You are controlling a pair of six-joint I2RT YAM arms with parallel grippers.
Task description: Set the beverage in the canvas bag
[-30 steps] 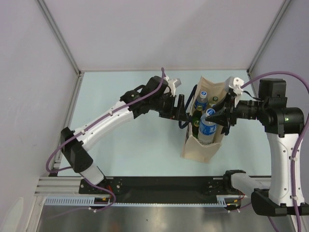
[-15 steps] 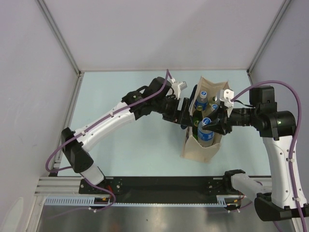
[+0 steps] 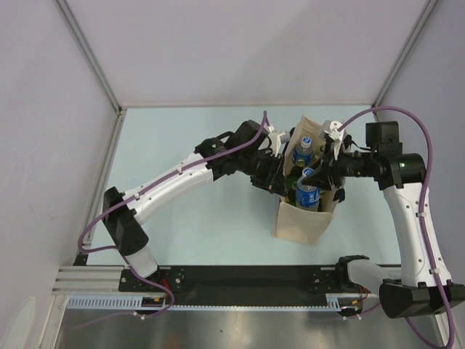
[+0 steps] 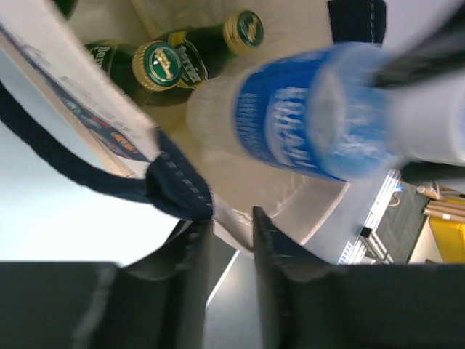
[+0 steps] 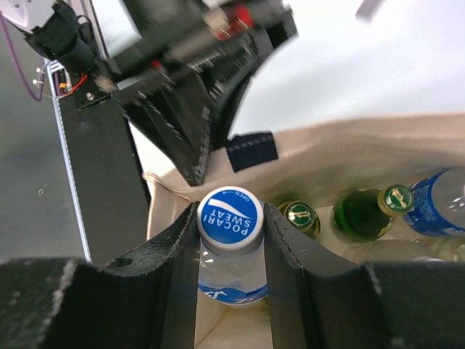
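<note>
Two end effectors work at the canvas bag (image 3: pixel 301 222), which stands upright on the surface (image 3: pixel 167 131), right of centre between the arms. The right end effector (image 5: pixel 231 240) is clamped on the beverage (image 5: pixel 230 216), a clear plastic bottle with a blue cap and blue label. Its fingers press the neck from both sides just under the cap. The bottle hangs inside the bag's mouth at the near end and looks part-way down and not yet seated. Its base is hidden.

The left end effector (image 4: pixel 227 222) sits at the bag's left rim beside a navy strap (image 4: pixel 178 193). Its fingers are almost together with the canvas edge between them, seemingly pinching it to hold the mouth open.

Green glass bottles (image 5: pixel 300 215) and another blue-labelled bottle (image 3: pixel 306 143) stand in the far part of the bag, just beside the held one.

The beverage looks full, so probably fairly heavy, with thin walls that give and a slick label. The stiff neck below the cap is the sound place to hold. The bag is soft and may fold inward if its rim is let go. The glass neighbours could be knocked.
</note>
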